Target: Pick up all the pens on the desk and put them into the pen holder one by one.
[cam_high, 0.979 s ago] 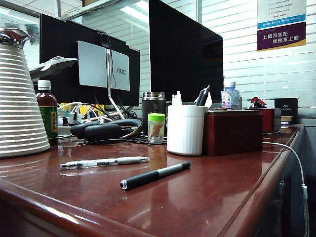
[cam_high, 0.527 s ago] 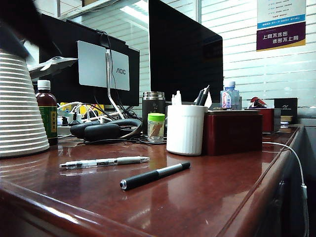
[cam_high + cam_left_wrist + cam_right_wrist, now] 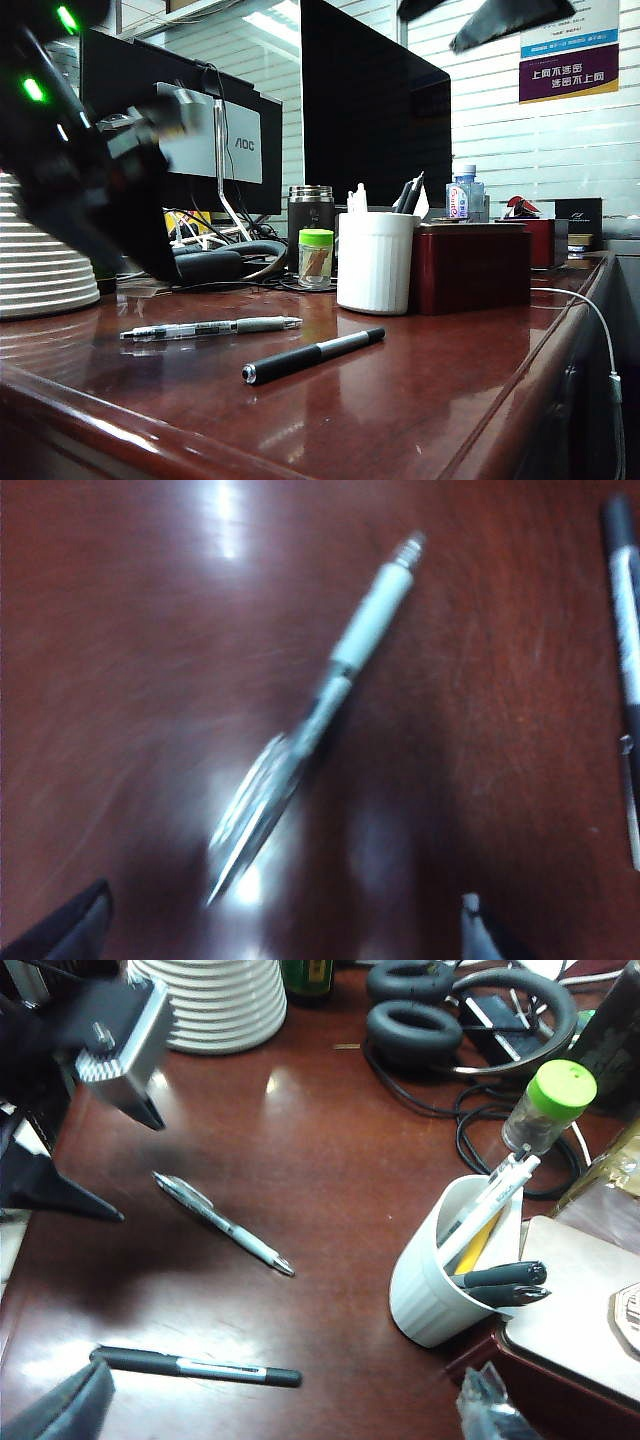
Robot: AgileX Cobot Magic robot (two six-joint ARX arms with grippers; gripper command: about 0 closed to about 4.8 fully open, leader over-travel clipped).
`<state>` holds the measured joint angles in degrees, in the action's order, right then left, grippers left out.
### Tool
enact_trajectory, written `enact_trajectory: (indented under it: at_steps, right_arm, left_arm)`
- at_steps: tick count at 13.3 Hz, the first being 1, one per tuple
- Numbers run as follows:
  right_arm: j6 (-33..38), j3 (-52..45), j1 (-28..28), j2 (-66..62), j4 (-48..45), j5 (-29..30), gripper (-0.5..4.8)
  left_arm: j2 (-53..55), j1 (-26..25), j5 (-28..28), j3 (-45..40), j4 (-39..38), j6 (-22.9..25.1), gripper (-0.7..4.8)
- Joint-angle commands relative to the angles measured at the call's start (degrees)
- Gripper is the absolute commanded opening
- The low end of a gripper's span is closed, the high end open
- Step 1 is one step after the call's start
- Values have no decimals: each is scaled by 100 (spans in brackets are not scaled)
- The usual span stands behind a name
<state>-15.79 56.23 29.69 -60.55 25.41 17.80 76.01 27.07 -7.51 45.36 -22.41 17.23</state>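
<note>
Two pens lie on the desk (image 3: 450, 400). The clear pen (image 3: 210, 327) (image 3: 225, 1225) is farther back; the black-and-silver pen (image 3: 312, 356) (image 3: 195, 1366) is nearer the front edge. The white ribbed pen holder (image 3: 375, 262) (image 3: 450, 1280) stands behind them with several pens inside. My left gripper (image 3: 285, 910) hangs open right above the clear pen (image 3: 330, 690), blurred, not touching it. The black pen (image 3: 625, 650) lies off to one side. My right gripper (image 3: 283, 1400) is open, high above the black pen and beside the holder. Both are empty.
A dark red box (image 3: 470, 268) touches the holder's right side. Behind stand a green-capped bottle (image 3: 317, 258), a steel tumbler (image 3: 311, 215), headphones (image 3: 215, 262) with cables, and monitors. A white ribbed cone (image 3: 40, 270) fills the left. A white cable (image 3: 600, 330) hangs off the right edge.
My left arm has swung in from the left and come down over the clear pen. Dark parts of the right arm have entered at the top. Both pens lie as before.
</note>
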Motion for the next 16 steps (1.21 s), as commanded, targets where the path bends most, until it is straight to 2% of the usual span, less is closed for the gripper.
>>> enact_trajectory:
  at_steps: [1, 3, 5, 8, 9, 11, 12, 16]
  right_arm:
    - [-79, 31, 0, -247, -72, 11, 471]
    - [-98, 31, 0, -431, -81, 17, 471]
    - [-103, 28, 0, -529, -83, 15, 471]
    - [-225, 24, 0, -527, -83, 11, 471]
    - [-238, 24, 0, -527, -94, 11, 471]
    - [-238, 24, 0, -527, -125, 11, 471]
    - [-238, 24, 0, -527, -125, 13, 471]
    - [-238, 24, 0, -527, -122, 13, 471]
  left_arm:
    - [374, 0, -177, 317, 254, 275, 479]
    - [719, 0, -326, 695, 310, 551, 479]
    - [1036, 0, -474, 975, 256, 540, 479]
    - [1504, 0, -942, 1270, -297, 592, 479]
    - [1659, 7, -1025, 1388, -533, 791, 479]
    - [1851, 2, -1045, 1530, -686, 787, 479]
    - [1908, 2, -1029, 1589, -697, 785, 462]
    - [2131, 2, -1032, 1598, -422, 780, 461]
